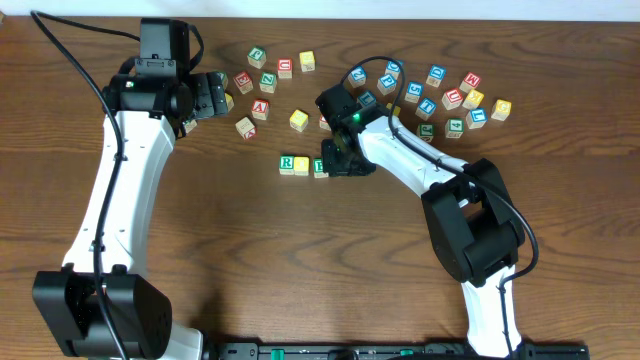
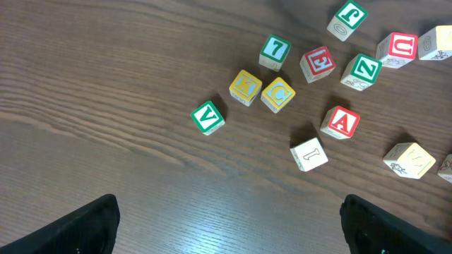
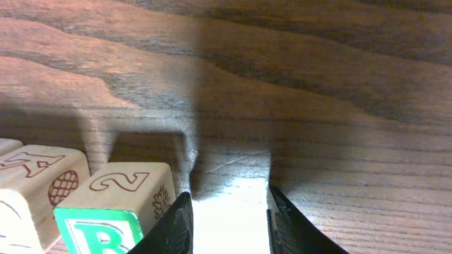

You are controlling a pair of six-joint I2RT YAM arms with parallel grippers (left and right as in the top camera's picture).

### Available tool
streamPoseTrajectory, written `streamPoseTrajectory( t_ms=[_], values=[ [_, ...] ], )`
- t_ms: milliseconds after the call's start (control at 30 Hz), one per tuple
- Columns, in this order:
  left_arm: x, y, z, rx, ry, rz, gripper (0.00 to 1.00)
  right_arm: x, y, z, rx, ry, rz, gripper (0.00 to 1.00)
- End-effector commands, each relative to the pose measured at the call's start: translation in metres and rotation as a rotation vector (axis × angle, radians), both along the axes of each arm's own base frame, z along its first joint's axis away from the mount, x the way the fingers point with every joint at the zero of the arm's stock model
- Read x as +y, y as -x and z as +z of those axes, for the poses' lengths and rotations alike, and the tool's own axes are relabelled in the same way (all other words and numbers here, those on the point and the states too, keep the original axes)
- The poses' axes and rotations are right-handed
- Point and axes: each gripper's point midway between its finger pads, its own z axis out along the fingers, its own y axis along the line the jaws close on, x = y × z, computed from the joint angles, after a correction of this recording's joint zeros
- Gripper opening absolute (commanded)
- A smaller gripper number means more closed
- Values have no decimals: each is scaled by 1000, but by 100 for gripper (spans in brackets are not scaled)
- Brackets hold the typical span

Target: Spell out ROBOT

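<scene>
Three cubes stand in a row at mid-table: a green R cube, a yellow-faced cube and a green B cube. My right gripper is low at the right end of this row. In the right wrist view its jaws are part open over the table top. Glare washes out the bare table top between them. The B cube sits just left of the left finger. My left gripper hangs open over bare wood at the back left, with nothing between its fingers.
Loose cubes lie along the back: one group near the left gripper and a larger group at the back right. A single yellow cube lies between them. Ahead in the left wrist view are a green V, two yellow cubes and a red A.
</scene>
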Motion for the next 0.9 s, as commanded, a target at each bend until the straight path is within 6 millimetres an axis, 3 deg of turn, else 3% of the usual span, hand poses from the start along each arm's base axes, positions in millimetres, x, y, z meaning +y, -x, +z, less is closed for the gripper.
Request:
streamPoseTrajectory(
  t_ms=[0, 867],
  values=[
    [3, -2, 15, -37, -8, 10, 98, 1, 5, 0, 15, -1, -6, 29],
    [3, -2, 15, -37, -9, 10, 98, 16, 1, 3, -21, -38, 16, 27]
  ],
)
